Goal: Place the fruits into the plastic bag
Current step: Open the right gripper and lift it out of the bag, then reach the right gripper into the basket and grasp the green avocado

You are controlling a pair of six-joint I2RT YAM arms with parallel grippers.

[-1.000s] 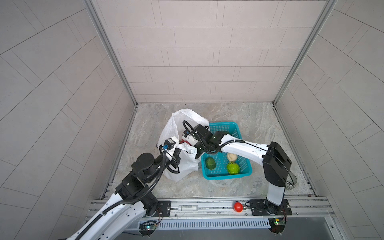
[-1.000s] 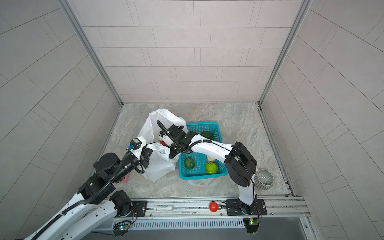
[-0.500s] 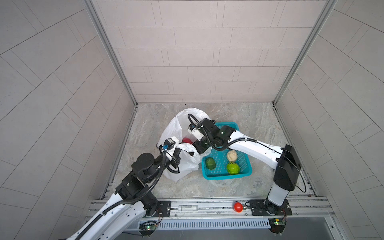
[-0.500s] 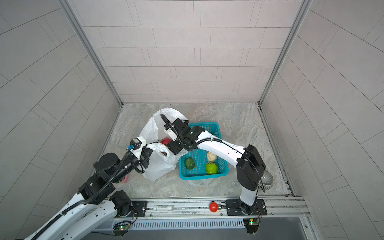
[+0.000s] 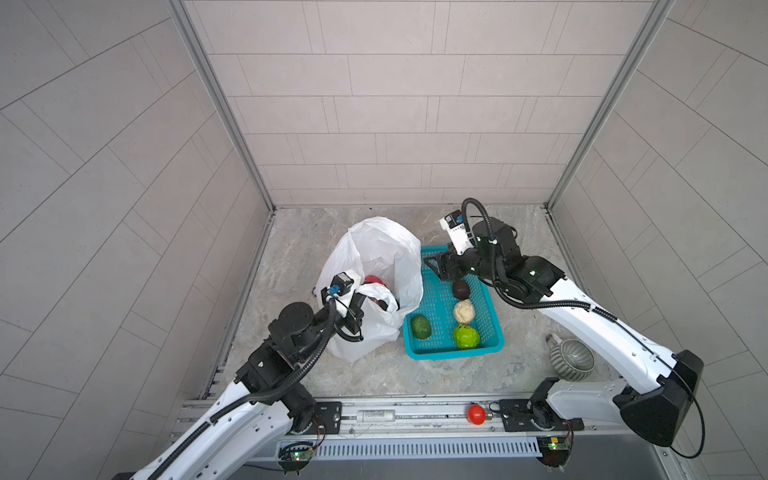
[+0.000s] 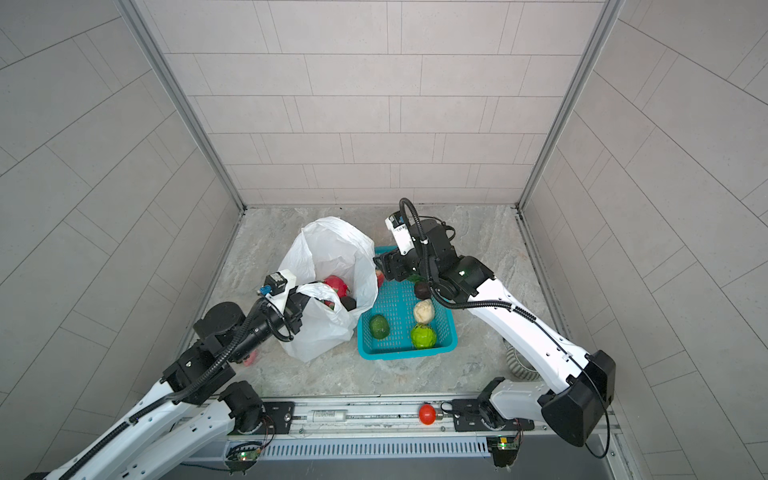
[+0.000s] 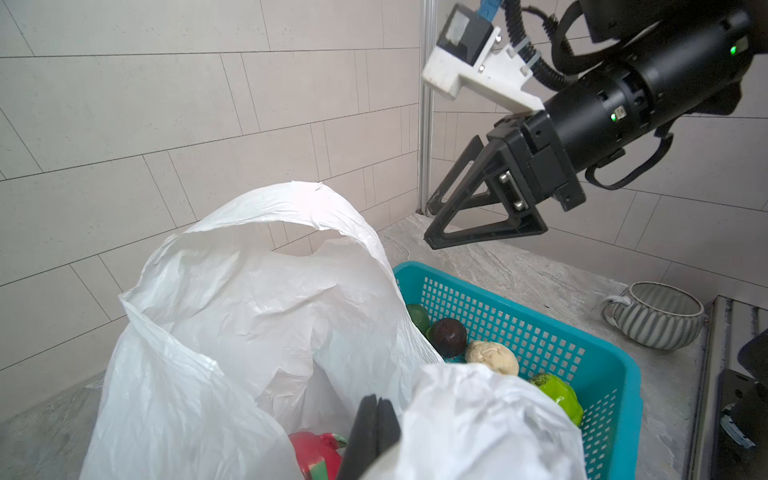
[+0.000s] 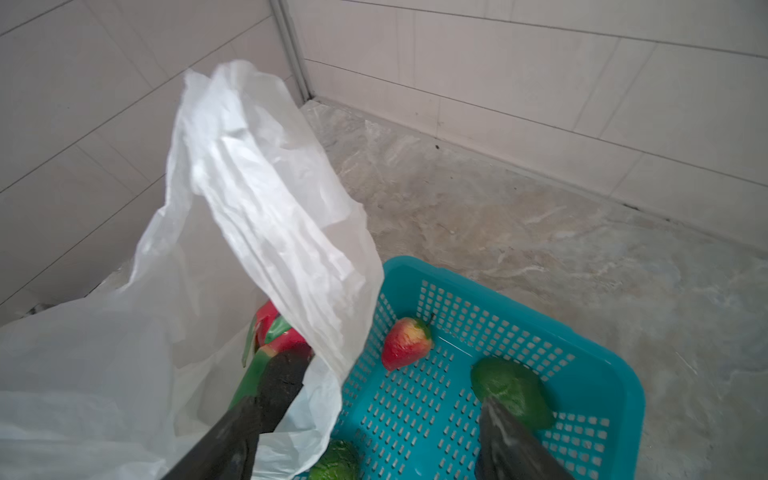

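here, left pincer [image 7: 375, 409] tight on crinkly plastic bag [image 7: 249, 316], right pincer [image 7: 431, 224] agape over perforated basket [image 7: 498, 316]

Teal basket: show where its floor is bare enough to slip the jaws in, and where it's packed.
Bare: mid-floor of the basket, between plastic bag, front avocado and dark ball. Crowded: the side away from the bag, where dark ball, cream knobbly ball and bright green bumpy ball line up.

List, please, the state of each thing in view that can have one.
plastic bag, open, mouth held up.
left gripper, shut on the bag's edge.
right gripper, open, empty, raised over the basket.
dragon fruit, inside the bag.
basket, upright, holding several fruits.
mug, upright.
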